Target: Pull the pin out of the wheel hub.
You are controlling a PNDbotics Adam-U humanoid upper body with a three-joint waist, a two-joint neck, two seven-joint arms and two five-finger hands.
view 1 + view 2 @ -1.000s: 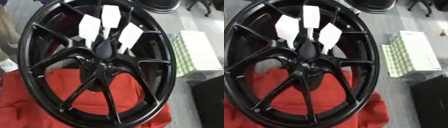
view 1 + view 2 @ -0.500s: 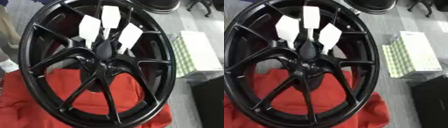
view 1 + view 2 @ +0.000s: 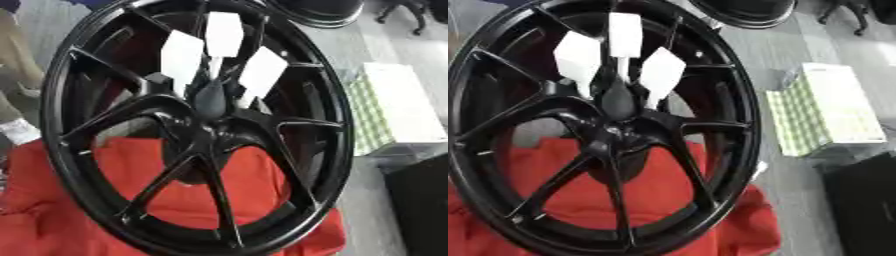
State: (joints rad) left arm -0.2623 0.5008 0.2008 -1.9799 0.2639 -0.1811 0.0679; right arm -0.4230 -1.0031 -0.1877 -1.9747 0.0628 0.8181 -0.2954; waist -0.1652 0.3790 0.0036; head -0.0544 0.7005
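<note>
A large black spoked wheel (image 3: 96,165) stands tilted on a red cloth (image 3: 52,220) and fills most of both eye views. At its hub (image 3: 208,132) sits the pin (image 3: 213,97), a dark tapered body pointing up and out of the centre. Three white fins (image 3: 181,54) fan out from the pin's upper end. Only a small white tip of my right hand shows, at the wheel's right edge in the right eye view.
A green-and-white checked box (image 3: 820,112) lies on the grey floor to the right of the wheel. A black block (image 3: 424,200) fills the lower right corner. Another dark round rim (image 3: 315,12) lies at the top, behind the wheel.
</note>
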